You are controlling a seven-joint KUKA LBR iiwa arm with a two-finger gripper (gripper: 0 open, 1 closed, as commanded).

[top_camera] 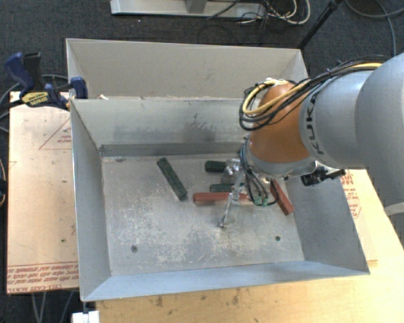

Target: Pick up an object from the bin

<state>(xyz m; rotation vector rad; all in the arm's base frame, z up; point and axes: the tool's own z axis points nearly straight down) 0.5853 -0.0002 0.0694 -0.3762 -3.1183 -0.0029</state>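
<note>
Orange wrist cover (279,130) is blocking my view, so I cannot tell whether the jaws are apart. I am watching the gripper (225,221) hanging just beside the red-brown bar (210,197) mid-bin, and I am worrying that a descent here is risking shoving the bar aside rather than straddling it.

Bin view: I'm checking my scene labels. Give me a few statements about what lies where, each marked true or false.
1. A green bar lies tilted on the bin floor, left of the claw. True.
2. The claw hangs by the right end of a red-brown bar. True.
3. The green bar leans on the bin's front wall. False: it lies on the floor, nearer the back wall.
4. The arm enters from the left. False: it comes from the right.
</note>
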